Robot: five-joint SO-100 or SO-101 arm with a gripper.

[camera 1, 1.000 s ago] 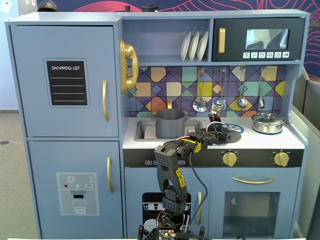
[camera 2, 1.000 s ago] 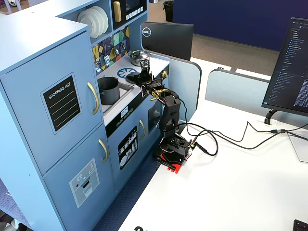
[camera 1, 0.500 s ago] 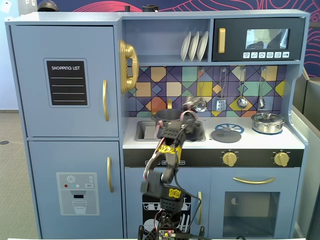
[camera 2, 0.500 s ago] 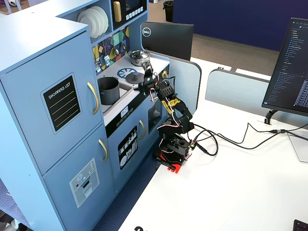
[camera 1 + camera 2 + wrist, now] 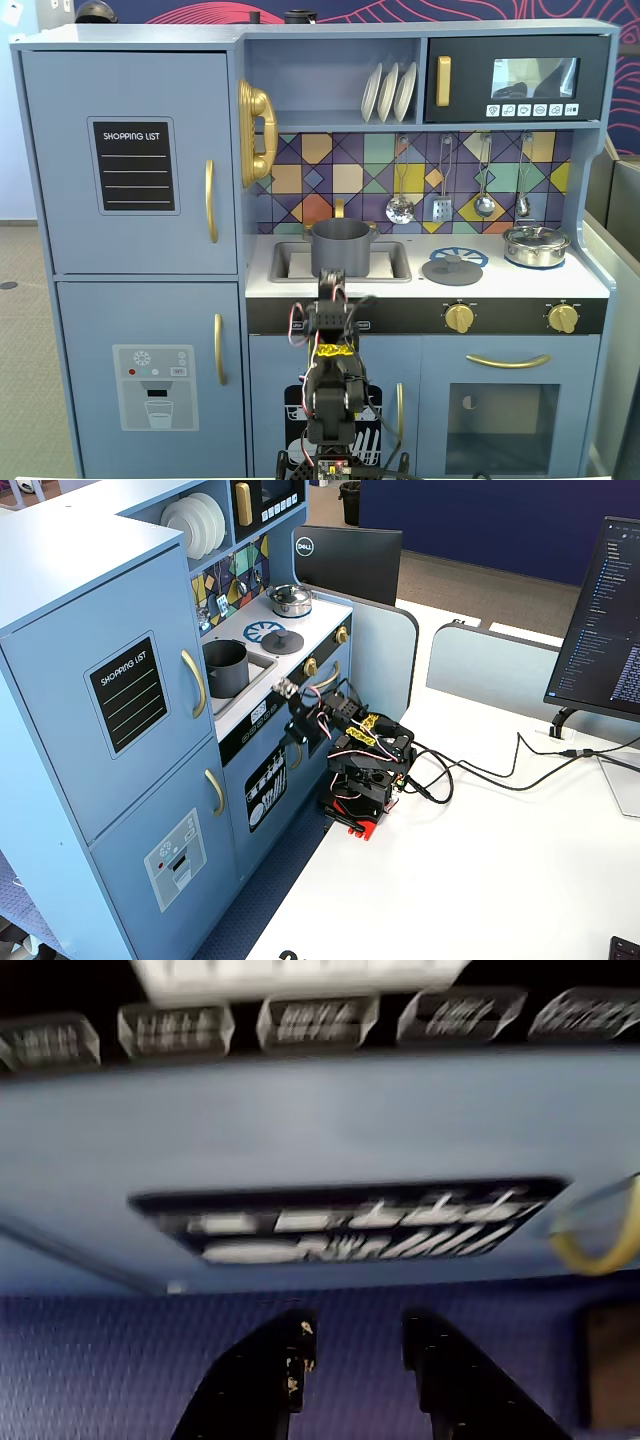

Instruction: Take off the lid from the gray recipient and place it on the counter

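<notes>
The blue toy kitchen [image 5: 130, 200] fills the front fixed view, and its white surface [image 5: 520, 282] runs from the sink recess [image 5: 290, 262] on the left to the shiny steel pot [image 5: 535, 245] on the right. My arm [image 5: 332, 390] is folded low in front of the cabinet doors, its top showing just above the surface's front edge; in the side fixed view it is hunched over its base [image 5: 357, 798] on the white desk [image 5: 480, 860], with the upper links doubled back. My pincer [image 5: 355, 1360] points at the cabinet front, seen blurred in the wrist view with the dark dishwasher print [image 5: 350, 1222] ahead of it. Its two fingers [image 5: 270, 1380] stand apart with a clear gap and nothing between them, so it is released and empty.

The gray recipient [image 5: 341, 247] stands uncovered in the sink recess, its rim open. The lid [image 5: 452, 270] lies flat on the surface to the right of the recess in the front view, in front of the blue burner print [image 5: 470, 256], well apart from the recipient and from the steel pot. Bare white surface shows between lid and front edge, and nothing of my arm reaches over it.
</notes>
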